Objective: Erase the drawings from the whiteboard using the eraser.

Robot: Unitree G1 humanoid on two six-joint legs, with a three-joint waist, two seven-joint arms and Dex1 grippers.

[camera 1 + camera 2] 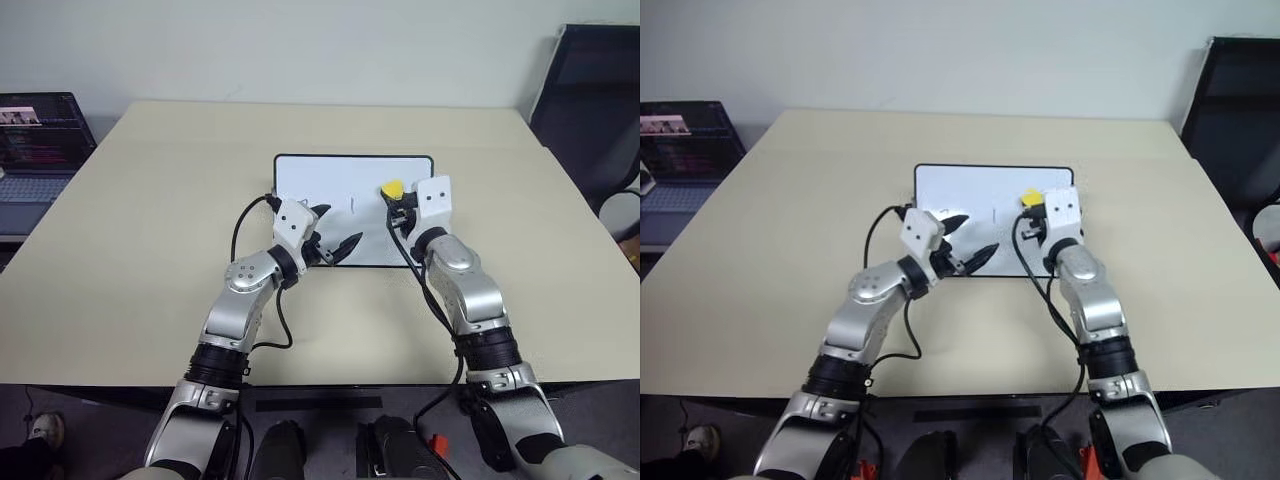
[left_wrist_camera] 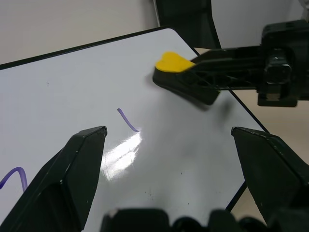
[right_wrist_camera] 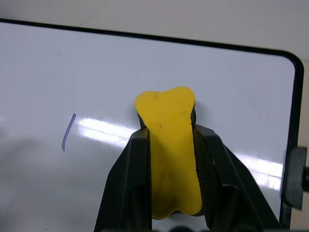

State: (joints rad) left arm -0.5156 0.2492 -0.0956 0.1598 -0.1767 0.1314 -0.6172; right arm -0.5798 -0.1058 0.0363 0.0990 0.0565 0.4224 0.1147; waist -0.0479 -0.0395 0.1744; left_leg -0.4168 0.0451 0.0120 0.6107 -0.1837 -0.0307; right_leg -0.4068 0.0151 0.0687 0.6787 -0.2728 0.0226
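A pale beige counter [image 1: 150,250] carries the glossy black-framed whiteboard [image 1: 340,175] mid-frame. In the left wrist view, the left end effector [image 2: 169,140] gapes empty, apparently steadying. In the right wrist view, the right end effector [image 3: 169,140] clamps the yellow block eraser [image 3: 169,150], poised right of a purple stroke [image 3: 68,131].

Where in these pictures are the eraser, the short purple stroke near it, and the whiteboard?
eraser [image 3: 169,154]: right wrist view, middle of its yellow top face.
purple stroke [image 3: 68,132]: right wrist view, midpoint of the slanted line.
whiteboard [image 1: 352,157]: left eye view, black frame along its far edge.
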